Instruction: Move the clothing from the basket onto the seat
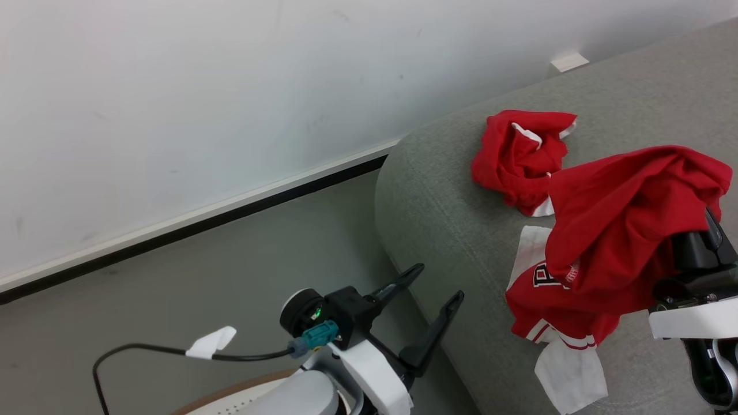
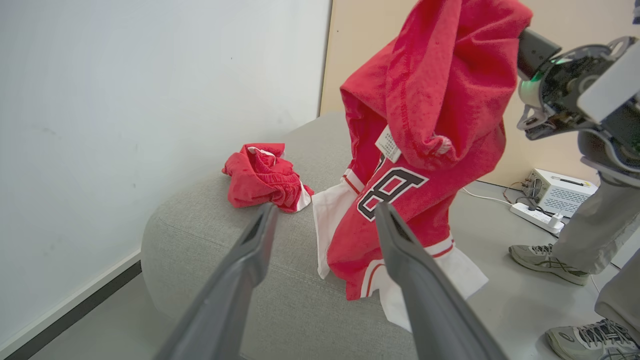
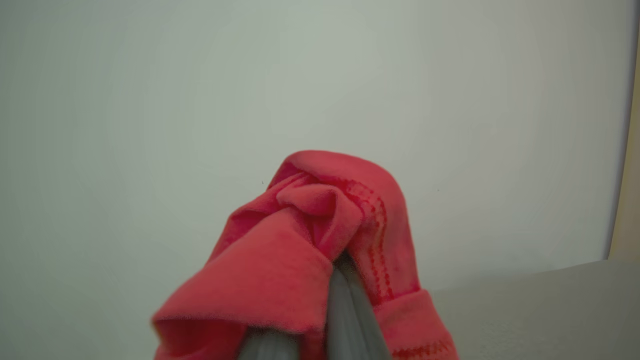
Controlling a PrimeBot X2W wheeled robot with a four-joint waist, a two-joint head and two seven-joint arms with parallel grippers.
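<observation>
1. The right gripper [image 3: 342,300] is pinching a red jersey [image 1: 622,219] with its fingers pressed together, and the jersey's lower end is resting on the seat [image 1: 450,219].
2. A crumpled red garment [image 1: 519,155] is lying on the seat at eleven o'clock from the jersey.
3. The left gripper [image 1: 438,281] is hovering at eight o'clock, spread wide and empty.

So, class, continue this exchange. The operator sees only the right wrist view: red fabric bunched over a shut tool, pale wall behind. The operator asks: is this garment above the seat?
Observer: Yes. The red garment with dark lettering hangs from the right tool over the light grey upholstered seat; its white-trimmed lower end appears to touch it.
Operator: Anything already there?
Observer: One crumpled red garment with white trim lies on the seat beside it.
Operator: And the left tool?
Observer: The left tool is open and empty, near the seat's rounded corner.
</observation>
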